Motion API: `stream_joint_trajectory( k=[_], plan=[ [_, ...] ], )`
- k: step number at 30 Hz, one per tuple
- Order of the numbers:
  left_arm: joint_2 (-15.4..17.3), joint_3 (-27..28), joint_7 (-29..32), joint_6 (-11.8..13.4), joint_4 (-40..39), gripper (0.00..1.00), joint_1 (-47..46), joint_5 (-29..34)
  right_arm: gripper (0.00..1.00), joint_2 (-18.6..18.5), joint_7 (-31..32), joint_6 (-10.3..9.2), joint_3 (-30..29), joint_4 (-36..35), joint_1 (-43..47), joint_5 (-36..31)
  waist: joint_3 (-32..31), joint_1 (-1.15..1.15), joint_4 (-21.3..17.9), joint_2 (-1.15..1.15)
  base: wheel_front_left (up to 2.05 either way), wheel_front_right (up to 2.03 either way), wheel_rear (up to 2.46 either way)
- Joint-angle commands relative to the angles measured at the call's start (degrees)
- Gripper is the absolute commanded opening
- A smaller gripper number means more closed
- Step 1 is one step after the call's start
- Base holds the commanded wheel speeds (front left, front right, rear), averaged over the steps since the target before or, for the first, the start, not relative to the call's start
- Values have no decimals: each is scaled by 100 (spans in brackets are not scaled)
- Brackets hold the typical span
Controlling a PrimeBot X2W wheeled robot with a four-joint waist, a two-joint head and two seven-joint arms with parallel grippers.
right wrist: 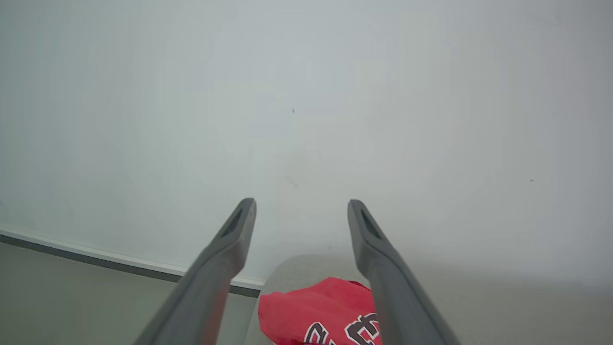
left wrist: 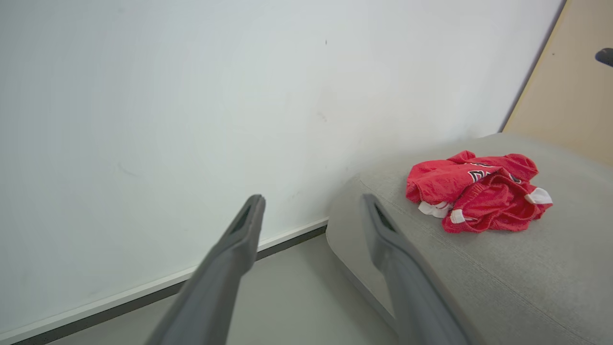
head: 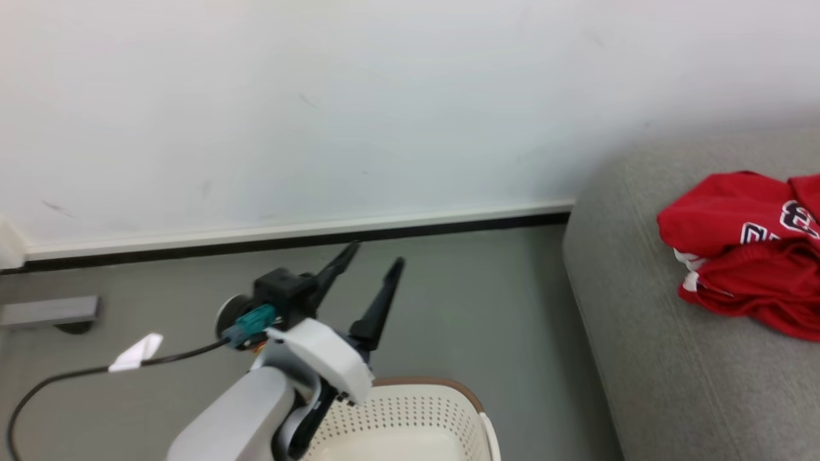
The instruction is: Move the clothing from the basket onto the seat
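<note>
- Looking down from the head, you see the left gripper (head: 377, 253) raised over the grey floor (head: 487, 307). Its two dark fingers are spread wide with nothing between them, and the tips aim toward the white wall (head: 320, 96).
- Below that arm, at the bottom edge, sits the basket (head: 442, 383), with a white perforated side and a brown rim. Only part of it is in frame.
- The jersey (head: 737, 256) lies crumpled on the sofa (head: 640, 346) at the right edge, well apart from both basket and gripper.
- A black cable (head: 57, 378) carrying a white tag trails from the wrist to the left.
- From the left wrist, you find the left gripper (left wrist: 312, 197) parted wide and empty, with the wall (left wrist: 167, 120) and floor (left wrist: 297, 297) behind it.
- The jersey (left wrist: 479, 199) rests in a heap on top of the sofa (left wrist: 503, 278), to the right of the fingertips, with white trim showing along its near edge.
- A tan panel (left wrist: 570, 86) stands at the upper right.
- From the right wrist, you see the right gripper (right wrist: 301, 202) also spread wide, gripping nothing and pointing at the wall (right wrist: 306, 96).
- The jersey (right wrist: 316, 311) lies on the sofa (right wrist: 503, 306) at the bottom edge, between the two fingers. Part of a black, white-outlined numeral shows, and the right-hand finger crosses in front of the fabric.
- The floor (right wrist: 72, 287) shows at the lower left.
</note>
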Motion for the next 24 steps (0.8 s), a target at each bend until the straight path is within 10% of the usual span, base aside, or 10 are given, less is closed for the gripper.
stream_joint_trajectory(
  k=[1,24],
  plan=[
    [87,118,0,76,-49,100,210,48,100,111,-83,-13,-100,-72,178,-77,-260,1,253,0,0,0,0],
    [234,2467,-2,324,-685,100,2346,491,100,2206,-1016,-13,-1103,-332,2336,-1057,-780,1,1110,0,0,0,0]
  ],
)
